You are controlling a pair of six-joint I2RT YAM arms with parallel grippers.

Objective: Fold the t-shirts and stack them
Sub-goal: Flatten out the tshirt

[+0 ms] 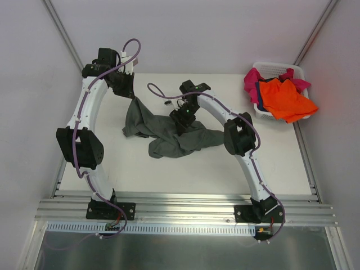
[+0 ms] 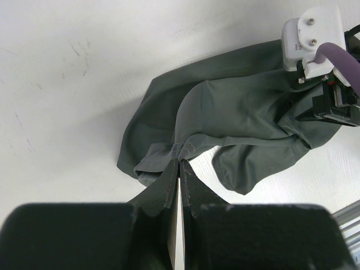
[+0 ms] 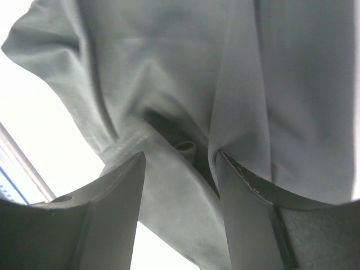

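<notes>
A dark grey-olive t-shirt [image 1: 169,135] lies crumpled in the middle of the white table. My left gripper [image 1: 133,95] is at its far left corner. In the left wrist view it [image 2: 180,162] is shut on a stitched hem of the shirt [image 2: 236,112]. My right gripper [image 1: 183,121] is down on the middle of the shirt. In the right wrist view it [image 3: 180,153] is open, with folds of the shirt [image 3: 169,67] between and around its fingers [image 3: 121,191]. Orange [image 1: 287,97], magenta-pink [image 1: 252,80] and dark blue [image 1: 260,97] shirts are heaped in the basket.
A white plastic laundry basket [image 1: 264,109] stands at the table's back right corner, with shirts spilling over its rim. Metal rails [image 1: 185,211] run along the near edge. Grey walls close in the back and both sides. My right arm's wrist [image 2: 323,62] shows in the left wrist view.
</notes>
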